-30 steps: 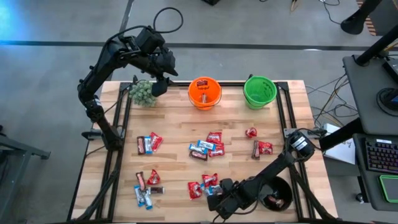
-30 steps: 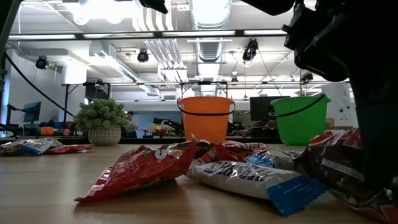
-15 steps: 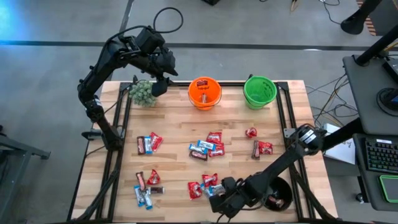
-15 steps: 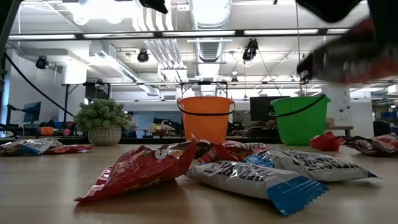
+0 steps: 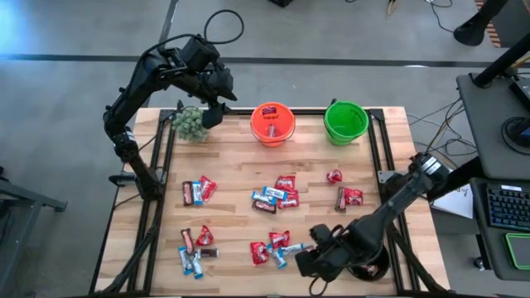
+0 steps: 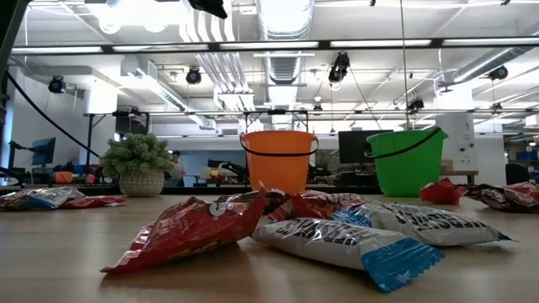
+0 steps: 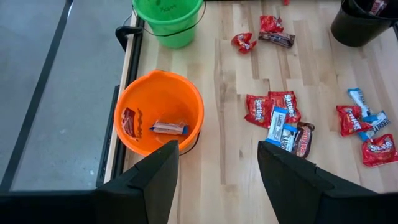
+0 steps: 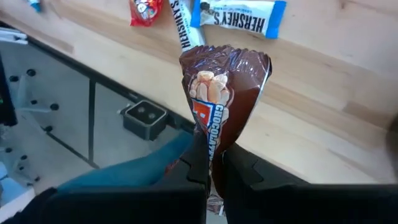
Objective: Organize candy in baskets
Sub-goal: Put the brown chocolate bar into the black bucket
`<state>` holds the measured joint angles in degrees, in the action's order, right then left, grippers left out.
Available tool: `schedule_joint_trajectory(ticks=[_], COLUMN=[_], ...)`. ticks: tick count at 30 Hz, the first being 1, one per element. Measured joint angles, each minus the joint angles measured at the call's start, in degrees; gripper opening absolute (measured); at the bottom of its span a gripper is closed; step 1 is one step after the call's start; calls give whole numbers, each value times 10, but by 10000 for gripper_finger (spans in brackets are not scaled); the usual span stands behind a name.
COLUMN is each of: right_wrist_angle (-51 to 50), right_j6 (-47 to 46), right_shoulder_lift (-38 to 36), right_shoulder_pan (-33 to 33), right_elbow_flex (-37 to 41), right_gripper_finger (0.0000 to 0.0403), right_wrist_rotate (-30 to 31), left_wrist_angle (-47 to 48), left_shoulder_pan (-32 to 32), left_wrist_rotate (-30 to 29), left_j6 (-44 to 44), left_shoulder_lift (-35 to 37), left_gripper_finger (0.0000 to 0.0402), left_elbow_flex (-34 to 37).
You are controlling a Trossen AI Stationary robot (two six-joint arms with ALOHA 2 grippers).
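Candy first: I have a dark brown packet (image 8: 225, 93) pinched in the right gripper (image 8: 214, 163), its two fingers pressed together on the wrapper's lower end so the packet stands up from them. In the high view that right gripper (image 5: 313, 263) sits low and right of centre, at the near edge of the counter (image 5: 232, 165), just left of the black bowl (image 5: 370, 261), where I can make out a candy or two inside. Right beside the gripper, a small cluster of red and light blue-and-white packets (image 5: 277, 245) lies on the wood — the wrist view shows a white-and-blue bar (image 8: 239, 13) and a red one (image 8: 145, 10) just beyond the held packet.

Farther out, another cluster (image 5: 277, 194) sits at the middle of the frame, two pieces lie to its right (image 5: 349, 197) with a lone red one (image 5: 334, 175) above them, and two more groups rest at the left, one mid-height (image 5: 197, 190) and one lower (image 5: 195, 248).

Along the top edge of the counter stand the orange pail (image 5: 272, 122), with a red and a white-wrapped piece inside, and the green pail (image 5: 345, 121) to its right.

My left gripper (image 7: 217, 168) hangs with fingers spread, above the upper left corner of the counter — beside the fuzzy plant (image 5: 190, 124), looking down on the orange pail.
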<state>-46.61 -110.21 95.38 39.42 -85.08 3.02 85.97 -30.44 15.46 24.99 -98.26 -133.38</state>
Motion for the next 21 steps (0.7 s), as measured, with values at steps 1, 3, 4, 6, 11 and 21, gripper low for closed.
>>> schedule_joint_trajectory(ticks=[1, 3, 4, 6, 11, 21], right_wrist_angle=[-6, -17, -23, -41, -101, -213], right_j6=[0, 0, 0, -1, -31, -119], right_shoulder_lift=[-7, -20, -26, -38, -62, -85], right_shoulder_pan=[1, 5, 7, 13, 32, 72], right_elbow_flex=[0, 0, 0, 0, 0, 0], right_gripper_finger=[11, 11, 11, 11, 11, 11], right_wrist_rotate=[0, 0, 0, 0, -12, -67], left_wrist_angle=[0, 0, 0, 0, 0, 0], left_shoulder_pan=[0, 0, 0, 0, 0, 0], left_wrist_rotate=[0, 0, 0, 0, -1, -1], left_j6=[0, 0, 0, 0, 0, 0], left_shoulder_lift=[0, 0, 0, 0, 0, 0], left_gripper_finger=[201, 201, 201, 201, 201, 201], left_elbow_flex=[0, 0, 0, 0, 0, 0])
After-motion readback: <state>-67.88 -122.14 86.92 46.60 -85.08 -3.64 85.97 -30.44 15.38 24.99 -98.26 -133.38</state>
